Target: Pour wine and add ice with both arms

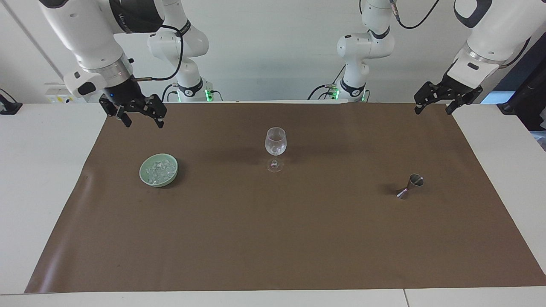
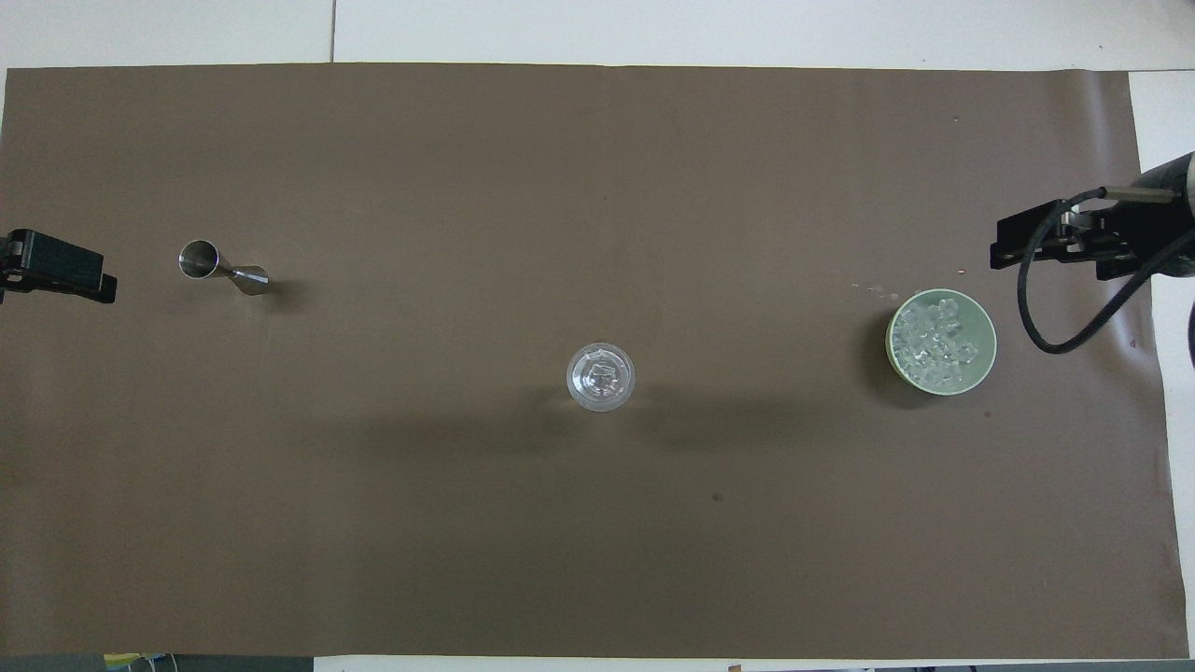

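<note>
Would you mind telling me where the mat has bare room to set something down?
The mat is bare between the wine glass and the jigger, and between the glass and the green bowl of ice. The widest patch is the strip farthest from the robots. It is tighter near the bowl, with the right gripper raised nearby; the left gripper waits over the mat's corner.

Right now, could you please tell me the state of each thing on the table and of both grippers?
Glass: upright, ice inside.
Bowl: holds a heap of ice.
Jigger: standing upright.
Right gripper: open, empty, raised.
Left gripper: open, empty, waiting.
</note>
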